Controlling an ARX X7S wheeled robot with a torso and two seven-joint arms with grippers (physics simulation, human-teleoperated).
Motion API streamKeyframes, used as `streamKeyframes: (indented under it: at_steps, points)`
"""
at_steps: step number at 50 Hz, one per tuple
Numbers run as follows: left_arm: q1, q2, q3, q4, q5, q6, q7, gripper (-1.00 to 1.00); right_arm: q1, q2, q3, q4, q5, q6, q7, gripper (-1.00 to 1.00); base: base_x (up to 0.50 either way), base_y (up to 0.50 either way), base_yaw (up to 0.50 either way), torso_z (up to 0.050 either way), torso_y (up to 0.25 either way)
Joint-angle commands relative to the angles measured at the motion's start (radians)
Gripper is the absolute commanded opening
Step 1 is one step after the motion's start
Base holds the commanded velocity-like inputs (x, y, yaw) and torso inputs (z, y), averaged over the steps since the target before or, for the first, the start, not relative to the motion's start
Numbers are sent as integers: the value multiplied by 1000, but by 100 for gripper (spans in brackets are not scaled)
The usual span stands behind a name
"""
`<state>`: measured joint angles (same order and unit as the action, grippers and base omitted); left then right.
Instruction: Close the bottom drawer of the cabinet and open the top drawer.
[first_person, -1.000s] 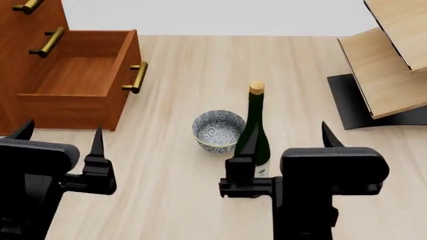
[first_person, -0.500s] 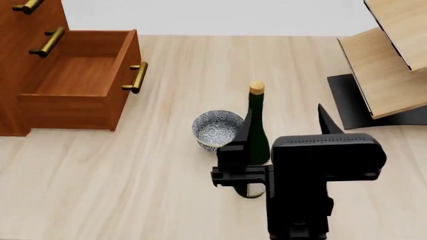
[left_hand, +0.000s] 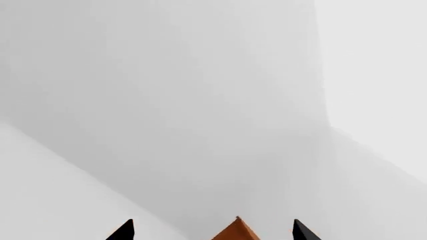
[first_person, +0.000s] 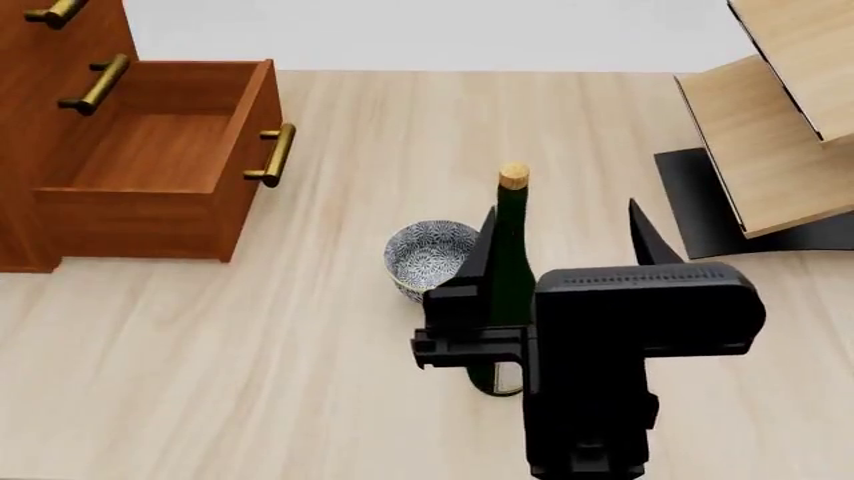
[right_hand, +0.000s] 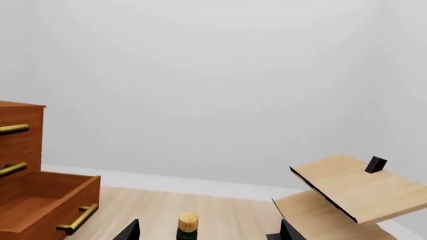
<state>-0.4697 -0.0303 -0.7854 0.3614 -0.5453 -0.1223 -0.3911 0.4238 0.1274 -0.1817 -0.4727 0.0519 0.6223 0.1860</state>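
Note:
The cabinet (first_person: 27, 130) stands at the far left of the head view. Its bottom drawer (first_person: 147, 150) is pulled far out and empty, with its brass handle (first_person: 274, 155) facing the table's middle. The top drawer (first_person: 94, 25) is shut. The right wrist view shows the top drawer (right_hand: 20, 127) flush and the bottom drawer (right_hand: 40, 200) open. My right gripper (first_person: 561, 225) is open and empty, low in the middle, far right of the cabinet. My left gripper (left_hand: 212, 231) is out of the head view; its wrist view shows open fingertips and a reddish-brown corner (left_hand: 237, 232) between them.
A green bottle (first_person: 515, 250) with a cork stands upright just ahead of my right gripper, its cork (right_hand: 187, 222) between the fingertips' lines. A patterned bowl (first_person: 430, 255) sits left of it. A pale wooden rack (first_person: 774, 150) stands at the right on the wooden table (first_person: 400, 120).
My left arm has left the head view. My right gripper has moved forward and a little left, closer to the bottle. The drawers have not moved.

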Motion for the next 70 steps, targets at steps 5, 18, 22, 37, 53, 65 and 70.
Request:
streamKeyframes:
  at_steps: [5,18,22,37,53,65,70]
  points:
    - [32,-14,-13,11,-49,94,-77,100,4,11,-16,6,9,-22,11,100,0,0,0,38,145]
    - [59,-44,60,31,40,85,-104,100,-1,31,-52,14,-24,-60,32,100,0,0,0,24,91]
    - [63,-48,73,21,55,97,-104,100,0,38,-62,13,-32,-57,38,100,100,199,0,0,0]
    - [74,-62,84,18,14,105,-109,100,3,41,-63,0,-21,-34,51,100,25,389,0,0,0]
    - [86,-75,107,18,12,119,-113,100,1,44,-68,1,10,-50,43,100,0,343,0,0,0]
    - [93,-85,132,15,26,126,-116,100,2,50,-76,13,24,-63,38,100,39,181,0,0,0]
    - [94,-91,135,12,21,123,-119,100,9,49,-81,13,31,-63,36,100,92,139,0,0,0]
